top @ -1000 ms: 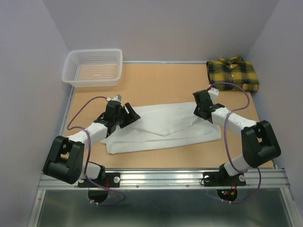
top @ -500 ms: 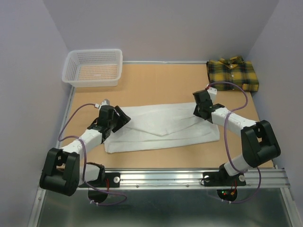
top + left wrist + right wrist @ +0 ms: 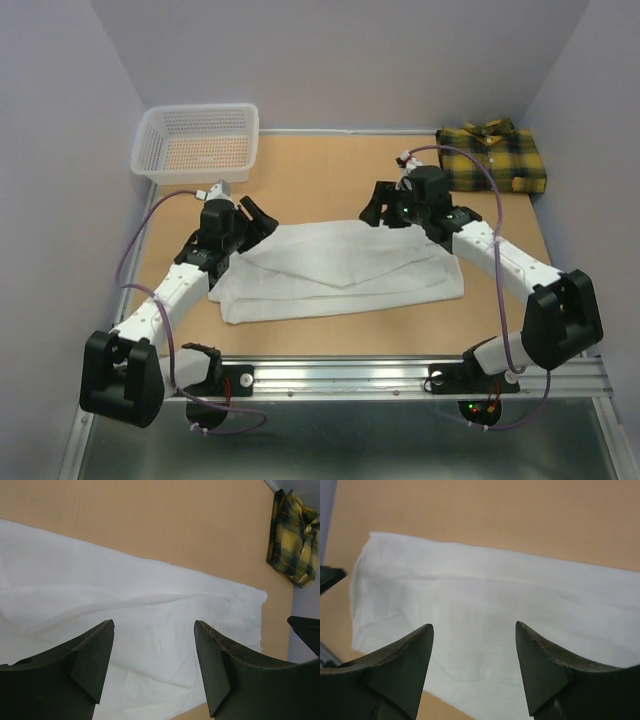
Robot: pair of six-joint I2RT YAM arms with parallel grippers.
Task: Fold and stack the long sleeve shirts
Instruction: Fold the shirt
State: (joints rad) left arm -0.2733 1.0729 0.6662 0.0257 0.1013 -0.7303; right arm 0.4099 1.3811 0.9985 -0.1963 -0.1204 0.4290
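Centrally, white shirt (image 3: 340,268) flat; plaid shirt (image 3: 492,158) well apart.

No readable text, label, brand or number appears on anything here.

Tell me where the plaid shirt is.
In the top view the plaid shirt lies folded in the far right corner of the table, beyond the white shirt and apart from it.

Top cam sits high up at the near edge, looking down over the whole worktop (image 3: 320,180). Both wrist cams hang close above the white shirt (image 3: 340,268), peering past their own fingers (image 3: 85,665) from opposite ends, so all three views share it.
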